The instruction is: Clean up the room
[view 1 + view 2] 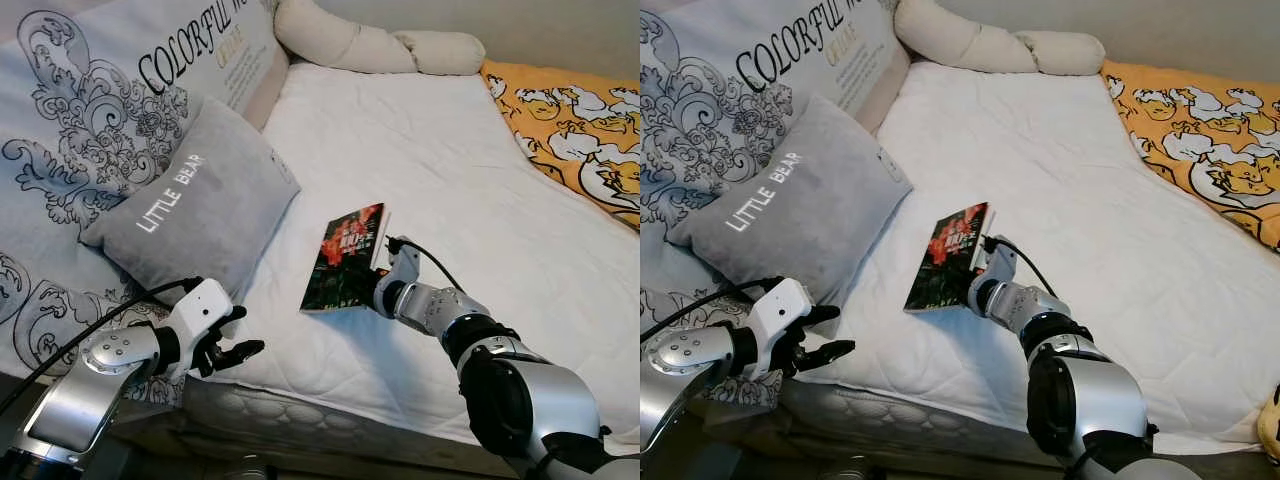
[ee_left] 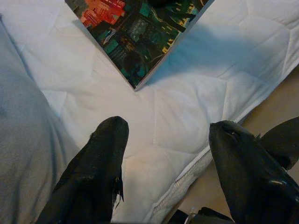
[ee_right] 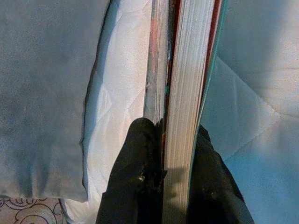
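Above white bed [image 1: 480,190], beside grey pillow [image 1: 200,210]: book [image 1: 345,257] pinched at lower edge between closed right fingers [image 3: 140,177], tilted, clear of sheet; left fingers [image 2: 100,163] spread, empty, near mattress edge; risk: shallow edge grip, possible slip or pages splaying.

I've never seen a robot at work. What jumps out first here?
The right gripper pinches a dark, red-splashed book, holding it above the white mattress. The left gripper hangs open at the bed's near edge, just below a grey pillow lettered LITTLE BEAR.
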`<state>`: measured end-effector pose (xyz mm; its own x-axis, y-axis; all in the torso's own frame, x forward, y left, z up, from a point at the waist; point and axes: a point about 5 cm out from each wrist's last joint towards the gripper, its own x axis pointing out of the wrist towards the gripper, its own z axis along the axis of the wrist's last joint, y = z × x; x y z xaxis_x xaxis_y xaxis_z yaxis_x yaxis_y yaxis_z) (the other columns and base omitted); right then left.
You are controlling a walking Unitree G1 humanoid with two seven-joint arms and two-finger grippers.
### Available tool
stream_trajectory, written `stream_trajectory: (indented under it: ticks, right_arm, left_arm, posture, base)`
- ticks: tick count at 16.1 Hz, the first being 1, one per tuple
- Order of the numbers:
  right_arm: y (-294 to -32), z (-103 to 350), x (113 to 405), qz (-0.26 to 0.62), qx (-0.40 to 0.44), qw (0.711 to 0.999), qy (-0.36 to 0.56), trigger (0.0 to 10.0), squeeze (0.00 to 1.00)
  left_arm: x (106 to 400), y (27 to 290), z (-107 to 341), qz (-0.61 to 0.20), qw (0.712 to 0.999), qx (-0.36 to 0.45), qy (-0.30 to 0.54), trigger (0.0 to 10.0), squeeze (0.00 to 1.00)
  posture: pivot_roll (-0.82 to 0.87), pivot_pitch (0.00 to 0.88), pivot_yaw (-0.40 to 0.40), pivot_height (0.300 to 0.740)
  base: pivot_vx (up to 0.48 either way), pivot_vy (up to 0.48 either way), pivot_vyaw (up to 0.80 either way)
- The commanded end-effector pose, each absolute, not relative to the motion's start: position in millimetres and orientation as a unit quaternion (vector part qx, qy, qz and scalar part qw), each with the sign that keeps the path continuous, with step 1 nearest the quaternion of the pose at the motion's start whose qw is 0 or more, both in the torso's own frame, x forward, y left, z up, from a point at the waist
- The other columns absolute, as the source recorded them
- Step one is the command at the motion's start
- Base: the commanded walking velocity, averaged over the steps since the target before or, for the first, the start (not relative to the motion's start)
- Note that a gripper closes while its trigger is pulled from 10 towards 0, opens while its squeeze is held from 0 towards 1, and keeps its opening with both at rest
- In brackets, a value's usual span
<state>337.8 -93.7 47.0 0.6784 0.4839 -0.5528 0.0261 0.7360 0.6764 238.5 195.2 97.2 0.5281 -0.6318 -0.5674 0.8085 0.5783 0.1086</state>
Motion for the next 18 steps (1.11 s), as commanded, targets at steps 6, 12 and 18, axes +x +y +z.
stream_trajectory:
  ticks: [6,12,18]
  right_arm:
    - [-102.7,55.3,346.8,0.125,0.308,0.874,0.354,10.0,1.00]
    - [-136.1,50.0,348.0,0.037,0.309,0.892,0.327,10.0,1.00]
    - [-168.1,35.4,333.9,0.065,0.233,0.922,0.304,10.0,1.00]
  left_arm:
    - [242.6,191.0,101.8,-0.425,0.854,0.189,0.234,10.0,0.00]
    - [243.5,186.4,101.3,-0.424,0.857,0.184,0.229,10.0,0.00]
    - [249.0,175.3,101.4,-0.372,0.904,0.123,0.168,10.0,0.00]
  posture:
    - [0.15,0.000,-0.040,0.740]
    - [0.14,0.000,-0.039,0.740]
    - [0.12,0.000,-0.032,0.740]
  base:
    - [0.000,0.000,0.00]
    - [0.000,0.000,0.00]
    - [0.000,0.000,0.00]
